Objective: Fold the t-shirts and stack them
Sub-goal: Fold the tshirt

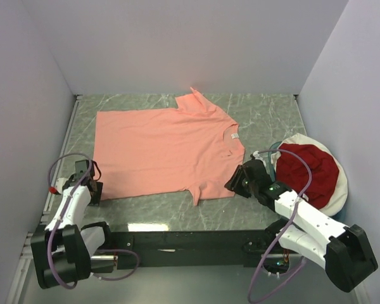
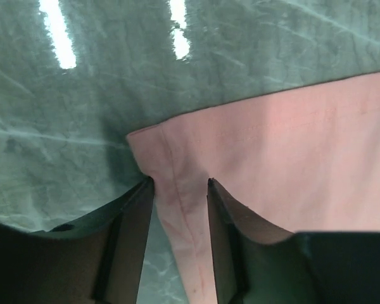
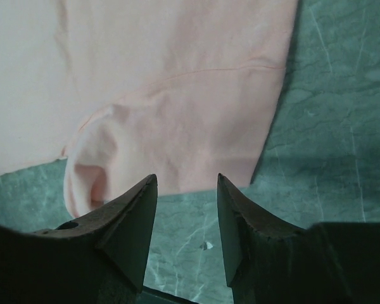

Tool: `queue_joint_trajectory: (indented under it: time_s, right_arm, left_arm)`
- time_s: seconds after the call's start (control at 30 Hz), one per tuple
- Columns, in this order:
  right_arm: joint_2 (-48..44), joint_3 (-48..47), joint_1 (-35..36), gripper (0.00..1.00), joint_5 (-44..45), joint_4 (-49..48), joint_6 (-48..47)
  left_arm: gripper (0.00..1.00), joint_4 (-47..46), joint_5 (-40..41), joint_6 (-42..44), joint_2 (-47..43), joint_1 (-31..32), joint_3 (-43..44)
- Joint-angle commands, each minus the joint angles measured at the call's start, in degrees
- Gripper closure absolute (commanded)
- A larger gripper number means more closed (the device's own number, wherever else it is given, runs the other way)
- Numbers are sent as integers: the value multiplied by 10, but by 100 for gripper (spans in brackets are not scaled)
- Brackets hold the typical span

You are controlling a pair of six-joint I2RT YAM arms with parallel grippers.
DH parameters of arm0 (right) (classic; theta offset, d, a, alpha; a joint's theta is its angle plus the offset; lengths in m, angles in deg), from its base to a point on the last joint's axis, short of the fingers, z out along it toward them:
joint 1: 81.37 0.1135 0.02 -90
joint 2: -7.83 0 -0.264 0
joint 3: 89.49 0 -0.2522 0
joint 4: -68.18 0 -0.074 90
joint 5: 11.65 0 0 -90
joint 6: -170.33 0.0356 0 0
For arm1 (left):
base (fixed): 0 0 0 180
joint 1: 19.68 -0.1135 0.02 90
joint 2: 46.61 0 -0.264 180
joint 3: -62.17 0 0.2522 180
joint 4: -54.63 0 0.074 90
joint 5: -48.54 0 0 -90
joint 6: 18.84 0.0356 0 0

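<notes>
1 t-shirt [image 1: 164, 152] corner between left jaws

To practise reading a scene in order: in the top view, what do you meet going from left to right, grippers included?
left gripper → pink shirt → right gripper → red shirt

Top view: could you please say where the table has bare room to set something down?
Free: the far-right corner between salmon-pink t-shirt, wall and basket; the near strip between its hem and the arm bases. Crowded: right side, basket and right pincer.
</notes>
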Motion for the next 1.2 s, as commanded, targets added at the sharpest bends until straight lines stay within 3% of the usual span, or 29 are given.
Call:
queue_joint_trajectory:
  time_s: [0.0, 0.43, 0.7, 1.17]
  right_arm:
    - [22, -4, -6, 50, 19, -15, 3]
    - [87, -6, -9, 50, 4, -31, -1]
    - [47, 4, -9, 48, 12, 8, -1]
    - [49, 41, 24, 50, -21, -18, 39]
  left_arm:
    - [55, -19, -16, 0, 47, 0, -12]
    - [88, -38, -5, 29, 97, -10, 58]
    - [89, -37, 24, 42, 107, -35, 77]
    - [91, -64, -3, 63, 110, -50, 70]
